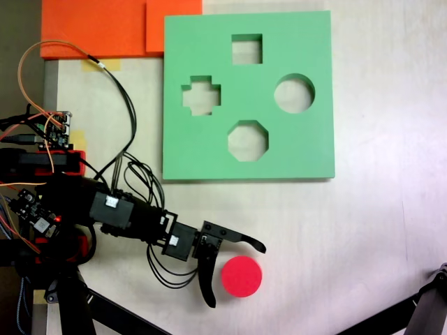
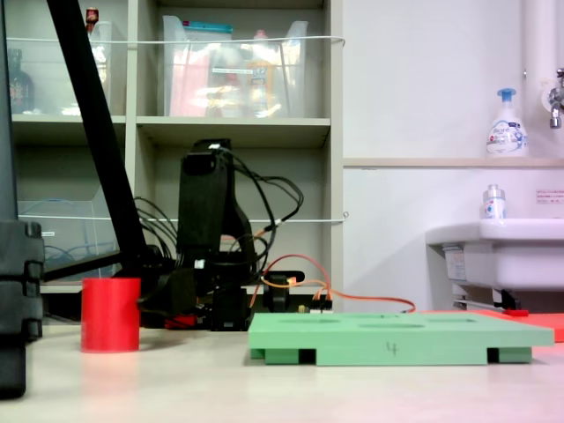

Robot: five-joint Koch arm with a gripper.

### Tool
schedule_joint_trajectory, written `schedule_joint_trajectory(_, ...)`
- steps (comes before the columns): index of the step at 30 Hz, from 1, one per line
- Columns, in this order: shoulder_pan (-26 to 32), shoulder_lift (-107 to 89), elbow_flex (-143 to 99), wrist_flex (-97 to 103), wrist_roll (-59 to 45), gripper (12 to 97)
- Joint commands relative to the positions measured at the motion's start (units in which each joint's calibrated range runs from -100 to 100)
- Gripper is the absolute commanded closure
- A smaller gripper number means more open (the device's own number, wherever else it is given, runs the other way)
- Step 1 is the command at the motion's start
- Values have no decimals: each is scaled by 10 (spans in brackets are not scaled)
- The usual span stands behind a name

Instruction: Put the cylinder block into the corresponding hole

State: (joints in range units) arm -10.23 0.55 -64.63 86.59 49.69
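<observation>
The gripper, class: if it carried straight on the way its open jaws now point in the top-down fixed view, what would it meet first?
Most likely the cylinder block. The gripper is open, with the block partly between its fingertips; height is unclear from above, so it could pass over.

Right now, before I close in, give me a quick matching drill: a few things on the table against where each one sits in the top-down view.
Things:
1. cylinder block
2. round hole
3. square cutout
4. gripper

Places in the top-down fixed view:
A. top of the green board
B. right part of the board
C. bare table, below the board
D. open beside the block's left edge

Pairs: 1-C, 2-B, 3-A, 4-D
</observation>
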Motion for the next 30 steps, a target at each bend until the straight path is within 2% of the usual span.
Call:
schedule_joint_trajectory(1, 0, 6, 24, 74, -2, 188)
schedule_joint_trajectory(23, 5, 70, 100, 72, -16, 203)
schedule_joint_trajectory(28, 7, 70, 108, 71, -17, 242)
schedule_joint_trajectory(30, 7, 70, 108, 71, -18, 294)
